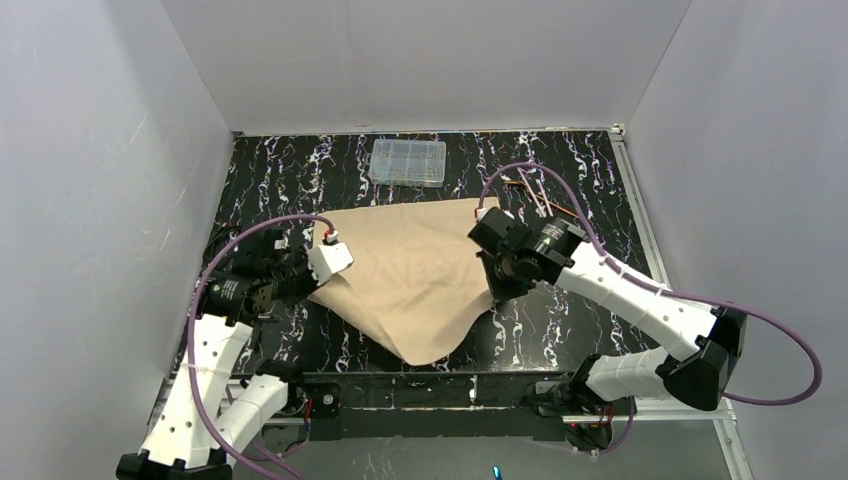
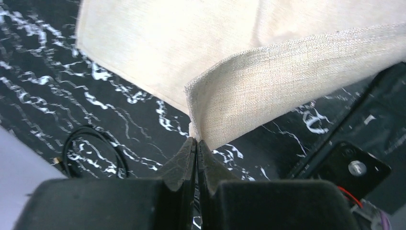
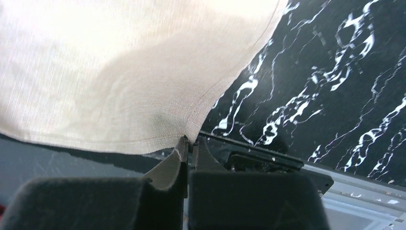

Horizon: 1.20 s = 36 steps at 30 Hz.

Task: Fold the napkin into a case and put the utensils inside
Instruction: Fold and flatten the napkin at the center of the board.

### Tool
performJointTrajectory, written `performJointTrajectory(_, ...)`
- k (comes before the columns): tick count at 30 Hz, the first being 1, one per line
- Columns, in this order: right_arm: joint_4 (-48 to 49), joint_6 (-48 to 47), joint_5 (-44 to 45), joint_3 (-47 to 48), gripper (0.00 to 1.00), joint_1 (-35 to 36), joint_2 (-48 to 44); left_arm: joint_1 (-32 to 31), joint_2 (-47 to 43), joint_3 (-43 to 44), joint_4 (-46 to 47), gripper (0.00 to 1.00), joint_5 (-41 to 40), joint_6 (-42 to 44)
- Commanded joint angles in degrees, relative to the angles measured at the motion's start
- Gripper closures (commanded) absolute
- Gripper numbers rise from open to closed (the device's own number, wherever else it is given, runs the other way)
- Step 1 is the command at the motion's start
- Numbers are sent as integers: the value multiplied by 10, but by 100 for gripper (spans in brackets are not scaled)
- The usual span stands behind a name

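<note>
Two arms pinching side corners of the napkin (image 1: pixel 410 270).
Left gripper (image 2: pixel 196 142) and right gripper (image 3: pixel 190 143) angle inward, each clamped on the hem, corners raised off the table (image 1: pixel 560 320).

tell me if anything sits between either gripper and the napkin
Nothing visible does. The left gripper and right gripper are each shut directly on an edge of the napkin.

Soft, even light from above fills the enclosure, bouncing off its pale walls (image 1: pixel 420 60); shadows barely register on the black marbled bench (image 1: pixel 560 170). In the wrist views, the napkin (image 2: pixel 268 81) weave is crisp mid-frame, washed-out and blurred towards the top.
</note>
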Motion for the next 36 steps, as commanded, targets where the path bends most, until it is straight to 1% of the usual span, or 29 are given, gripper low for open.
performJointTrajectory(1,20,-41,23,34,99,-57,21,4,2,4,56,100,-44,-56)
performJointTrajectory(4,75,-63,3,34,99,-100,43,4,48,9,83,100,-102,-83)
performJointTrajectory(6,118,-85,-5,36,99,-127,63,4,62,0,115,100,-127,-96)
performJointTrajectory(8,157,-108,-22,41,99,-157,90,4,65,-19,155,100,-132,-93)
performJointTrajectory(10,184,-126,-11,54,99,-175,124,4,88,-8,161,100,-111,-69)
performJointTrajectory(11,200,-132,-10,56,99,-183,132,4,103,0,168,100,-115,-64)
performJointTrajectory(14,248,-145,-14,62,99,-205,159,8,152,23,193,100,-142,-67)
performJointTrajectory(18,285,-162,-35,79,99,-246,193,13,201,27,251,100,-215,-73)
performJointTrajectory(24,293,-171,-55,123,99,-284,252,24,252,22,317,100,-268,-88)
performJointTrajectory(30,280,-192,-56,171,99,-296,308,29,273,28,357,100,-241,-103)
performJointTrajectory(33,244,-206,-66,211,99,-314,343,29,311,42,341,100,-233,-88)
performJointTrajectory(36,230,-206,-65,233,99,-323,369,29,339,52,338,100,-232,-87)
